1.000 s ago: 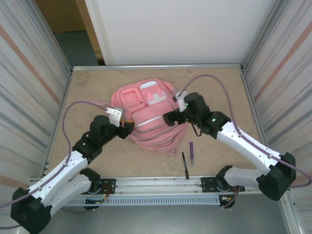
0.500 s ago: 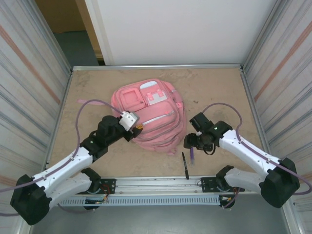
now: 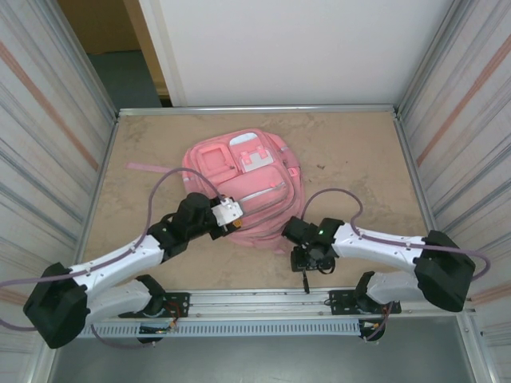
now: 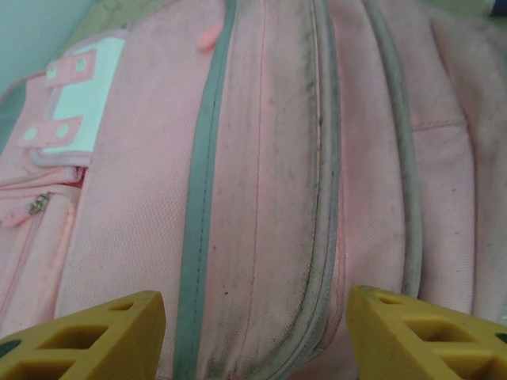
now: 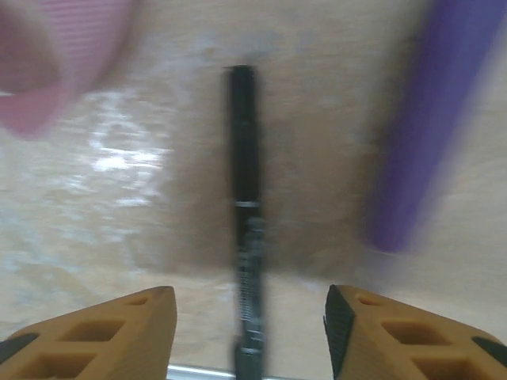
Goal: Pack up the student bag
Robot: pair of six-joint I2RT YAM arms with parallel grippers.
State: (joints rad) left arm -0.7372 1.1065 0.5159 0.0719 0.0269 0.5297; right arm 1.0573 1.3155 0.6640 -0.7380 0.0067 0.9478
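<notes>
The bag (image 3: 239, 179) is laid flat in the middle of the desk (image 3: 359, 159), pockets upward. The right jaws are held apart, low over the desk just beside the bag's near edge. A black pen (image 5: 244, 214) is seen between them, touched by neither. Its long axis runs straight away from the wrist, so it is straddled across its width, and a squeeze is judged to be what is called for. A purple marker (image 5: 420, 134) is seen just outside them. The left jaws are held apart over the bag's front, with nothing clamped. The pen is nearer the right arm.
</notes>
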